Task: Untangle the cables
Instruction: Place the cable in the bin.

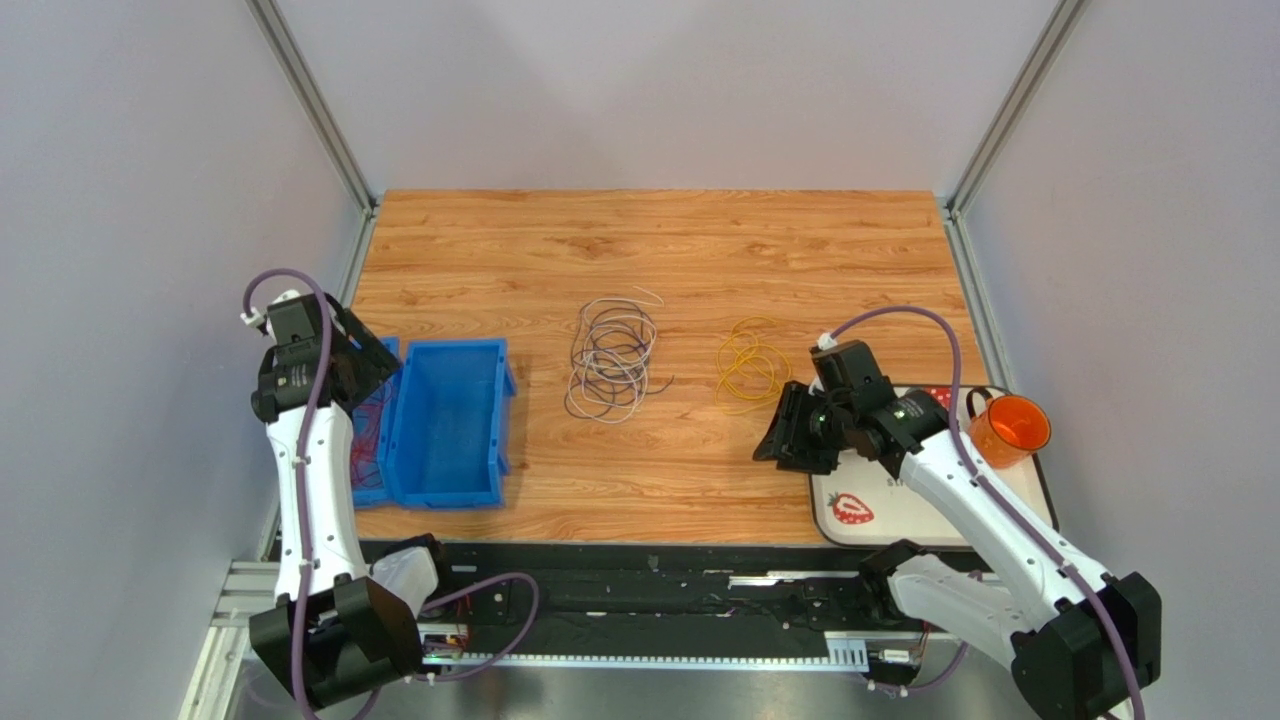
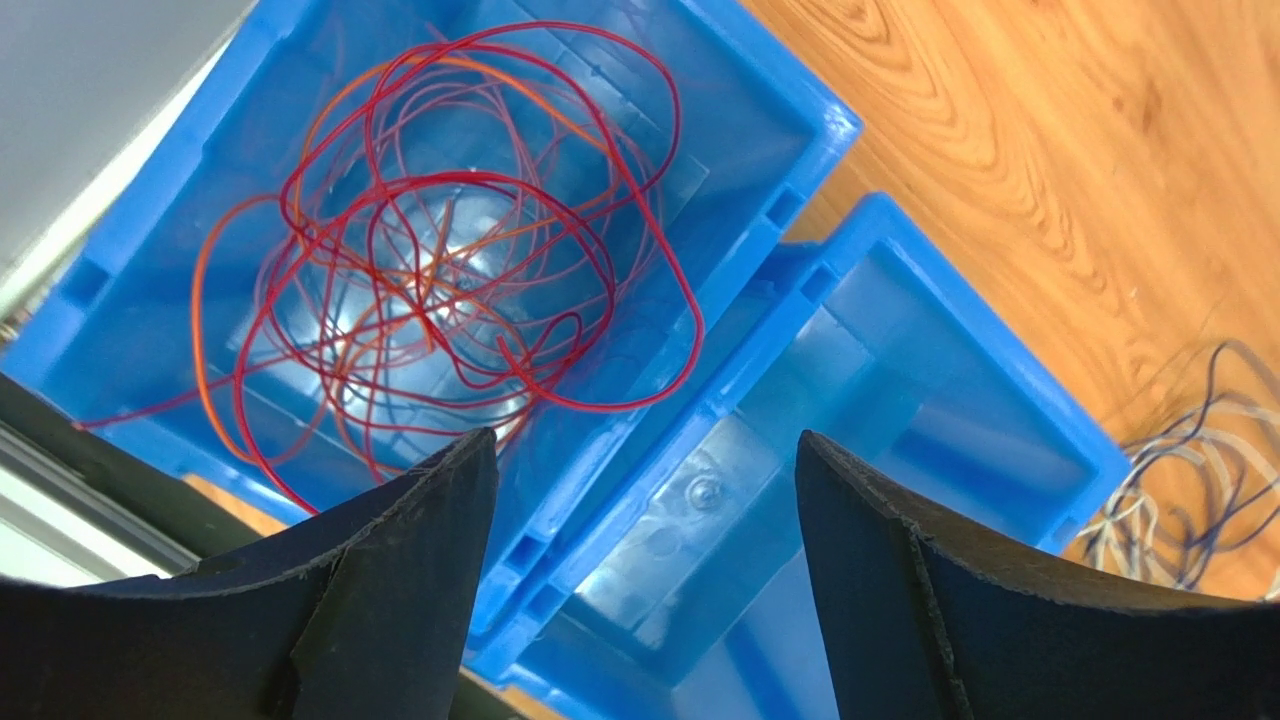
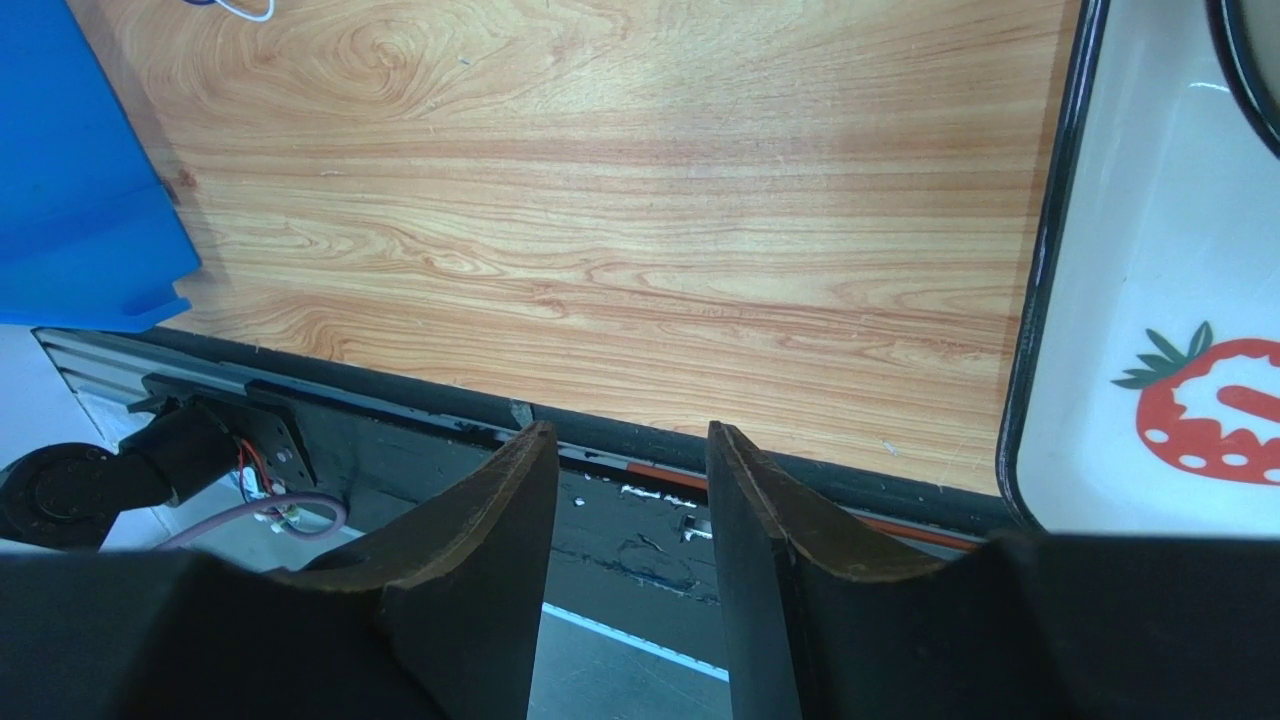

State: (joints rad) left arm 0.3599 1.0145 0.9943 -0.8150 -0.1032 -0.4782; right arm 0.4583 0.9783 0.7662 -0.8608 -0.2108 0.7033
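Note:
A loose coil of red-orange cables (image 2: 451, 255) lies in the left blue bin (image 2: 120, 285); in the top view it shows beside my left arm (image 1: 365, 450). My left gripper (image 2: 646, 450) hangs open and empty above the two bins' shared walls (image 1: 355, 375). A bundle of purple, white and dark grey cables (image 1: 613, 357) lies mid-table, its edge showing in the left wrist view (image 2: 1187, 495). A small yellow coil (image 1: 751, 365) lies to its right. My right gripper (image 1: 781, 435) is open and empty over the table, just in front of the yellow coil.
A second blue bin (image 1: 446, 423) stands right of the first with nothing in it (image 2: 902, 390). A white tray with a strawberry print (image 1: 887, 503) (image 3: 1157, 300) and an orange cup (image 1: 1014, 428) sit at the front right. Grey walls enclose the table.

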